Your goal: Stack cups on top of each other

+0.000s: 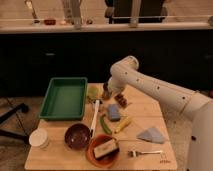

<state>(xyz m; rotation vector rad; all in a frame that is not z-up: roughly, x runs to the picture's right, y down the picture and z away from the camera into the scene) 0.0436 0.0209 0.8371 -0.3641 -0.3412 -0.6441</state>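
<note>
A yellow-green cup [93, 92] stands on the wooden table [145, 120], just right of the green tray. My gripper [106, 93] reaches down from the white arm [150, 85] over the table right beside that cup, on its right. A small dark brownish-grey shape [106, 90] sits at the gripper; it looks like the dark cup, and the gripper partly hides it.
A green tray [64, 98] lies at the back left. A white tub [39, 138], a dark purple bowl [77, 136] and an orange bowl [103, 150] stand along the front. A white utensil [94, 119], a blue sponge [114, 112] and a grey cloth [151, 134] lie mid-table, and a fork lies at the front.
</note>
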